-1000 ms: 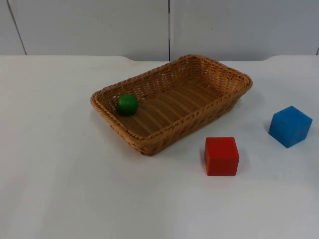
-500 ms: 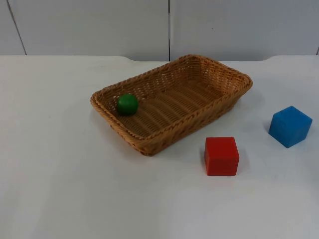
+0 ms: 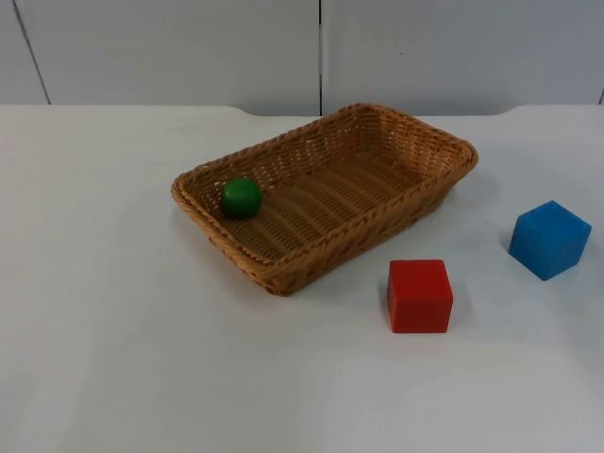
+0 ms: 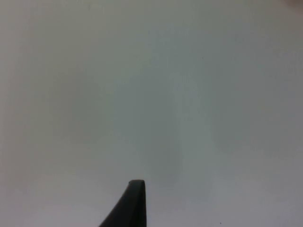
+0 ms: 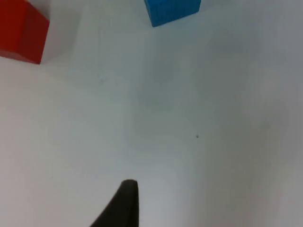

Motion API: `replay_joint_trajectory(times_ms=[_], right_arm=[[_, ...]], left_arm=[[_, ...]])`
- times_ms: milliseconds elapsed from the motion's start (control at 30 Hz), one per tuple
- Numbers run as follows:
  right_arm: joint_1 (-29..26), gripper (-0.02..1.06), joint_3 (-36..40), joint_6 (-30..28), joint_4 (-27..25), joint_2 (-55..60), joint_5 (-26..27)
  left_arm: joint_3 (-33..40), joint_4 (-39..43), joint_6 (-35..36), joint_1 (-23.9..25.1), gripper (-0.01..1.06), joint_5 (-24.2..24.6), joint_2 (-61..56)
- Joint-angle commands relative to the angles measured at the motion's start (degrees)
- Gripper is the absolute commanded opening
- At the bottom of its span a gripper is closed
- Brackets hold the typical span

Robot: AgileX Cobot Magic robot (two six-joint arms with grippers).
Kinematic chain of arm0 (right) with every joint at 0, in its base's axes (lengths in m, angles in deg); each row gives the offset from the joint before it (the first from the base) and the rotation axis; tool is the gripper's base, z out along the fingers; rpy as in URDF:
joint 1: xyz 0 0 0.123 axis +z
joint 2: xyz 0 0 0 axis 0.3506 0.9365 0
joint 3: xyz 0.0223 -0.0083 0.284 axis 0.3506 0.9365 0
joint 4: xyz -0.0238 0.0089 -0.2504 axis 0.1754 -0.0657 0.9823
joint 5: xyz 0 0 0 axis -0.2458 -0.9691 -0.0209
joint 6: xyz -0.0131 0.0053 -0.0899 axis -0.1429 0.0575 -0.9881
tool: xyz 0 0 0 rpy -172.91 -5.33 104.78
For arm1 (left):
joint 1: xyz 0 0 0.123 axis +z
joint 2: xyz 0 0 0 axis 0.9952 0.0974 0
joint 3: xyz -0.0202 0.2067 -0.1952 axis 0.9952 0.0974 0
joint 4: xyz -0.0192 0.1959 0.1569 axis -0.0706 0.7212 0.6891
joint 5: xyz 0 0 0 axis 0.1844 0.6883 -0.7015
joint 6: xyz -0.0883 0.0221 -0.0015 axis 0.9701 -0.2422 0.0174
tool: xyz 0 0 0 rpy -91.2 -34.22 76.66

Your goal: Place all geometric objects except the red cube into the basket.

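Wicker in a warm tan makes up the basket (image 3: 415, 203), a shallow rectangular tray with a braided rim, and we see it sitting at an angle near the middle of the white table (image 3: 123, 349), one short end turned toward the grey partition wall (image 3: 170, 52). Inside it, against the wall of its left end, rests a glossy green ball (image 3: 242, 198). Out on the table we find the blue cube (image 3: 549, 239), matte, with clean edges, one corner turned toward us in the top view; it stands to the right of the basket and apart from it. The red cube (image 3: 419, 295) stands just in front of the basket's near long side, close to the wicker but not touching as far as we can judge, and it lies between the basket and the table's front, to the left of the blue cube with open table between the two. From the right wrist view we see the right gripper (image 5: 124, 203) above bare table, with the red cube (image 5: 21, 30) and the blue cube (image 5: 171, 10) both ahead of it. The left gripper (image 4: 132, 203) hangs over plain white table. Of either gripper we see a single black fingertip, so we cannot tell how they stand.
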Motion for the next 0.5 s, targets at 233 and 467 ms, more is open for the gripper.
replay_joint_trajectory(times_ms=[233,467], right_arm=[[-0.2,0.99,-11.1,-3.6,-0.4,16.5,1.2],[4.3,0.93,-19.2,-8.3,0.4,28.7,3.4]], left_arm=[[0.3,-0.2,-0.1,0.2,1.05,-1.1,-0.4],[0.3,0.6,-0.1,0.2,1.05,-1.2,-0.4]])
